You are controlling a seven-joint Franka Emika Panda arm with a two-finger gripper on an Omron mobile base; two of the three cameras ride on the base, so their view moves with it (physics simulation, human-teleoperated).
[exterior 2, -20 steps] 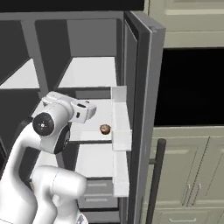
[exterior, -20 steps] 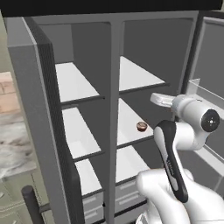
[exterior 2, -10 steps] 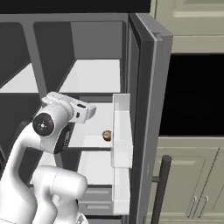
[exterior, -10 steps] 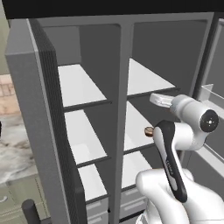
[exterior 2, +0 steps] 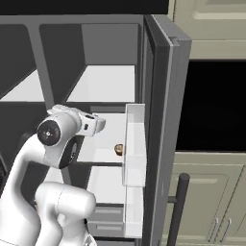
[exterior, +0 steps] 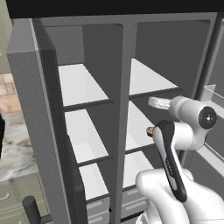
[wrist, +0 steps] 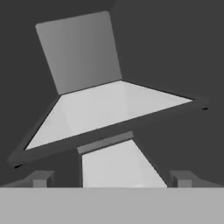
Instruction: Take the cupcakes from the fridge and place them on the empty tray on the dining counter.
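The fridge [exterior: 118, 57] is seen standing wide open, its grey body split by a central upright into a left and a right column of white shelves [exterior: 81, 85]. Its left door [exterior: 41, 122] is swung out toward the near left in the left base view, and its right door [exterior 2: 166, 120] is swung out toward the near right in the right base view, where a white door bin [exterior 2: 134, 144] is mounted on the door's inner face. A dark vertical handle [exterior 2: 177, 206] is seen low beside that door. Sage-green cabinets [exterior 2: 211, 192] and a black recess are seen to the right of the fridge.

The white arm [exterior: 175, 148] is raised in front of the right column, with the hand directed into the fridge at the level of the middle shelf. In the hand view a white shelf [wrist: 113, 109] is seen from above, and a lower one beyond it. The gripper [wrist: 111, 180] is held apart, its two dark fingertips [wrist: 40, 179] set wide at the bottom of that view, and nothing is gripped between them.

One of the cupcakes [exterior 2: 118, 149] is seen as a small brown object on the middle right shelf, near its front right edge, just beside the door bin. In the left base view it [exterior: 149, 130] is partly hidden behind the arm. It lies apart from the gripper.
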